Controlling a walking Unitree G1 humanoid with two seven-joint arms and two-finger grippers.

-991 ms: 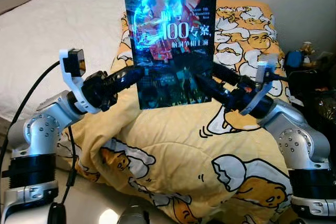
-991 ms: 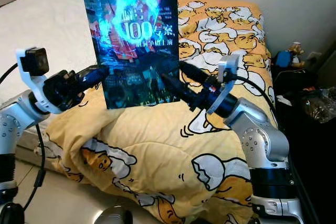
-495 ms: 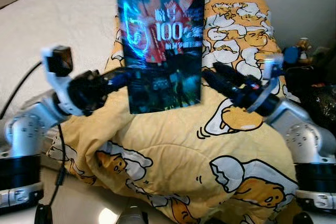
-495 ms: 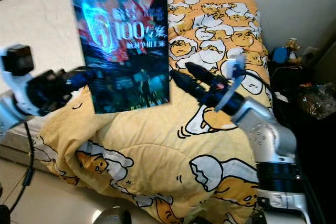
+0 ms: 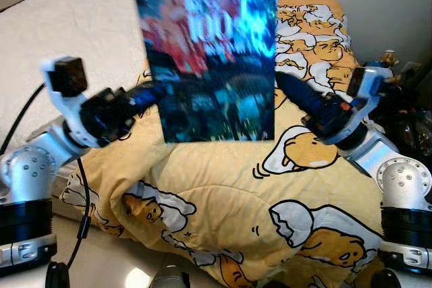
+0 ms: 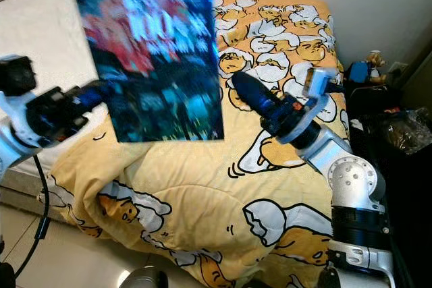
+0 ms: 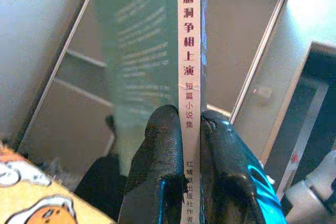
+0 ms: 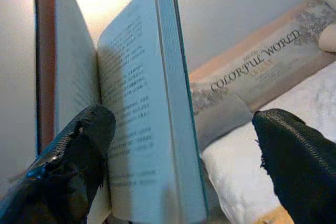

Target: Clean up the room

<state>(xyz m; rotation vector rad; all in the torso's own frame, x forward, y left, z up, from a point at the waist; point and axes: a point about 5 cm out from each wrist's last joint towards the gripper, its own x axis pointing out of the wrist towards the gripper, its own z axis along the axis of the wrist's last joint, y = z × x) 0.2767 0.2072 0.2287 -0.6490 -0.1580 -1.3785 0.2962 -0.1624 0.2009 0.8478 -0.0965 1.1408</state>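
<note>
While held upright above the yellow cartoon-egg quilt (image 5: 223,193) on the bed, the glossy blue-and-red paperback book (image 5: 209,52) is pinched at its spine by the left gripper (image 7: 181,145), apparently for carrying off. Right gripper (image 8: 178,145): fingers spread wide, both tips just short of the pages, clamping nothing. White mattress (image 5: 67,38) alongside.

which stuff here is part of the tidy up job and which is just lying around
In the job:
book, held upright above the bed
left claw, shut on the book's spine
right claw, open, fingers just short of the pages

Just lying about:
yellow egg-print duvet
white mattress
small toy figure beside the bed
crinkly bag
</note>
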